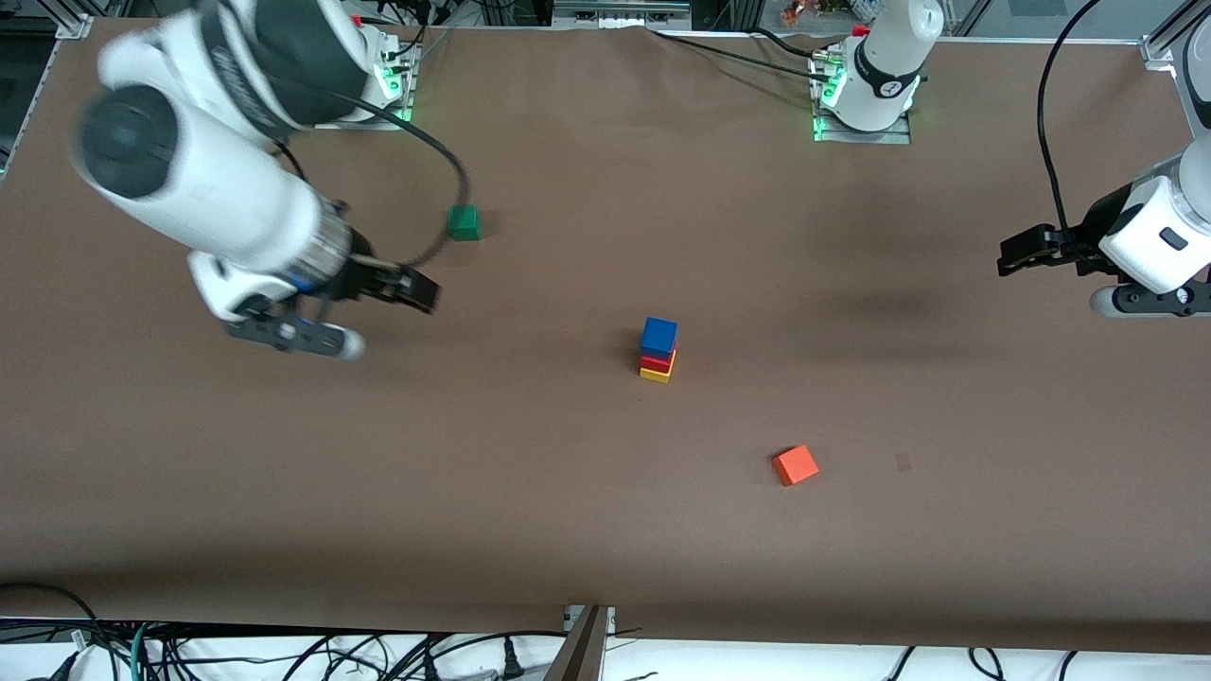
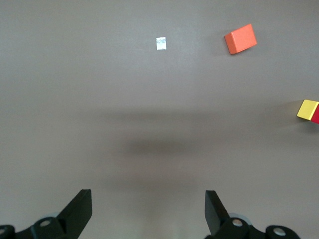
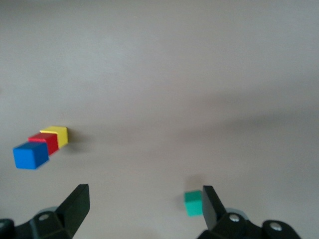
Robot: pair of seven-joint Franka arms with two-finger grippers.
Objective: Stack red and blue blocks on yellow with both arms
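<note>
The blue block [image 1: 658,336] sits on the red block [image 1: 657,360], which sits on the yellow cube [image 1: 655,375], a three-high stack at the middle of the table. The right wrist view shows the stack: blue [image 3: 30,155], red [image 3: 44,143], yellow [image 3: 58,135]. The left wrist view shows the yellow cube [image 2: 307,109] and a sliver of red [image 2: 316,116] at its edge. My right gripper [image 1: 419,289] is open and empty, up over the table toward the right arm's end. My left gripper [image 1: 1017,255] is open and empty, up over the left arm's end.
A green cube [image 1: 464,222] lies farther from the front camera than the stack, toward the right arm's end; it also shows in the right wrist view [image 3: 193,203]. An orange cube [image 1: 795,464] lies nearer the camera, toward the left arm's end. A small paper scrap [image 2: 161,44] lies beside it.
</note>
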